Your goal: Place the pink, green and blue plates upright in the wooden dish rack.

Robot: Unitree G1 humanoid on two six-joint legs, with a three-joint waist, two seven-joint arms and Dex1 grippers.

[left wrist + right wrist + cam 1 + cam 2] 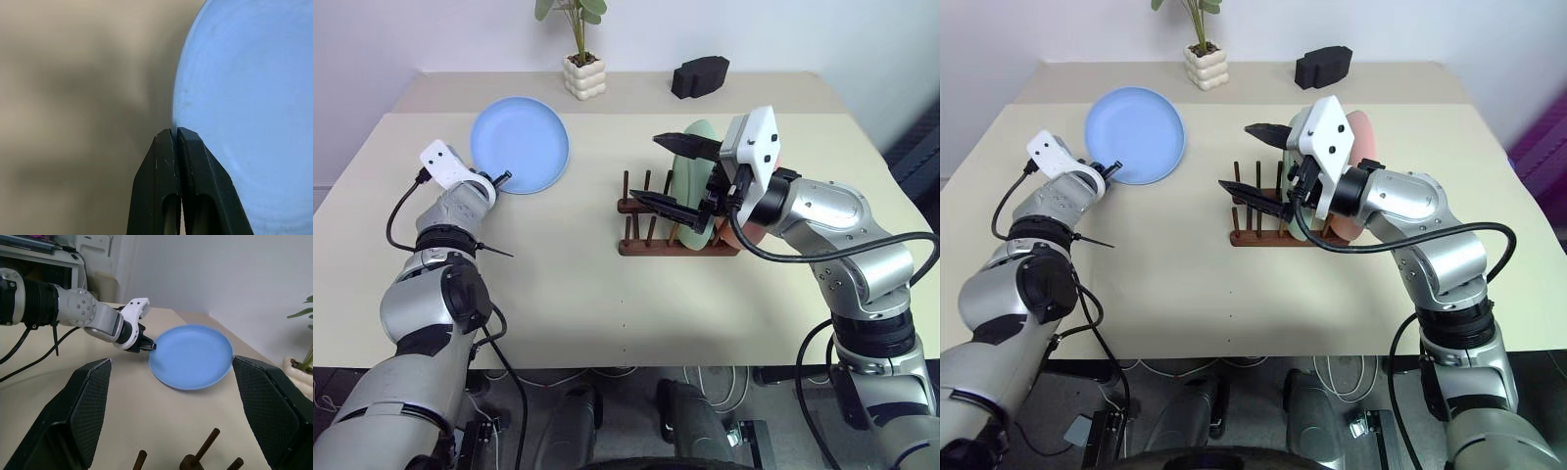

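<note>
The blue plate (521, 144) lies flat at the table's far left. My left gripper (501, 179) is shut on its near rim, and the left wrist view shows the rim of the blue plate (244, 112) running into the seam between the two closed fingers (190, 161). The wooden dish rack (646, 247) stands mid-table. A green plate (693, 147) stands upright in it, with a pink plate (1363, 132) behind, largely hidden by my right arm. My right gripper (646, 168) hovers open above the rack's left end, empty.
A potted plant in a white pot (583, 74) and a black object (701, 75) sit on the second table at the back. Bare tabletop (568, 294) lies in front of the rack and between my arms.
</note>
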